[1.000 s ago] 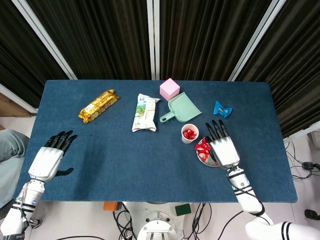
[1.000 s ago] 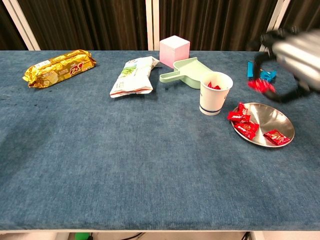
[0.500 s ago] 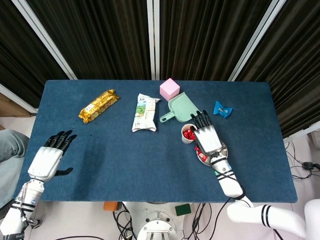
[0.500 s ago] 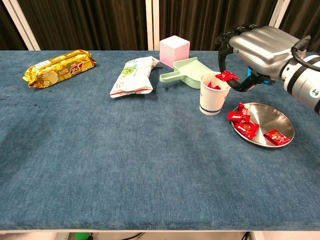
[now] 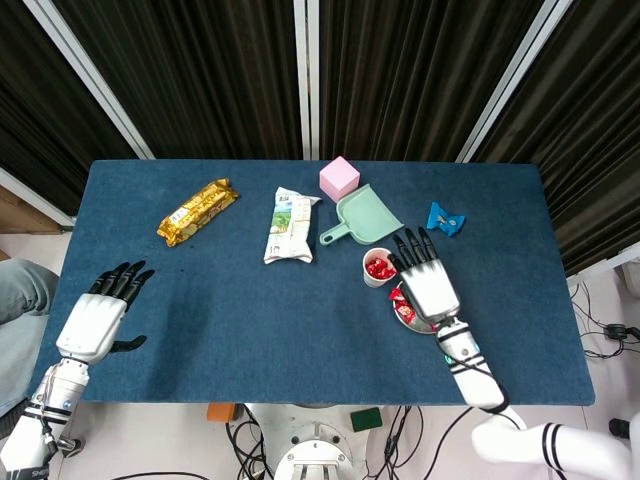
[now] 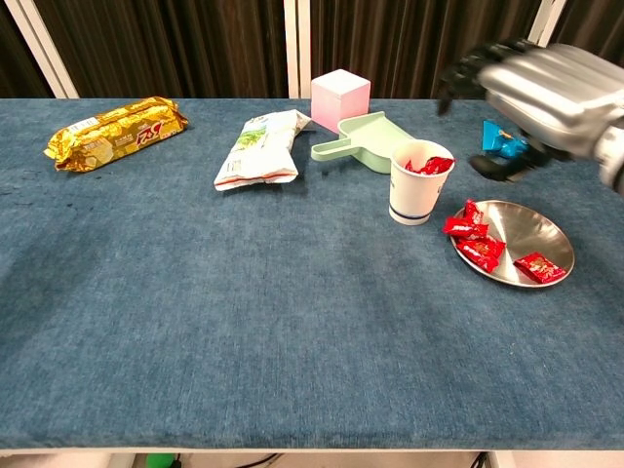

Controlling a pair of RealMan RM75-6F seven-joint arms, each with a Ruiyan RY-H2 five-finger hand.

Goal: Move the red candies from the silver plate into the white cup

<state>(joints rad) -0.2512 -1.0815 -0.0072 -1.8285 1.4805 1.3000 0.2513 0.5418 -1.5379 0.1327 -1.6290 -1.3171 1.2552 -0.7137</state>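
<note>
Red candies (image 6: 484, 238) lie in two places: four wrapped ones sit on the silver plate (image 6: 531, 224) at the near right of the blue desk (image 6: 244, 322), three at its left rim and one toward its front edge, and more of them fill the white cup (image 6: 419, 182) just to the plate's left, one poking up at the brim. The right hand (image 6: 546, 93) hangs above the plate and just right of the cup, palm down, its dark fingers (image 5: 405, 247) spread apart and holding nothing. Far over at the near left corner, the left hand (image 5: 98, 318) hovers by the desk edge, fingers likewise apart and empty. Behind the cup lies a mint green dustpan (image 6: 366, 138), with a pink cube (image 6: 340, 98) beyond it. A blue wrapped packet (image 5: 445, 218) sits behind the right hand. Left of the dustpan is a white snack bag (image 6: 261, 148), and further left a gold biscuit packet (image 6: 117, 129).
</note>
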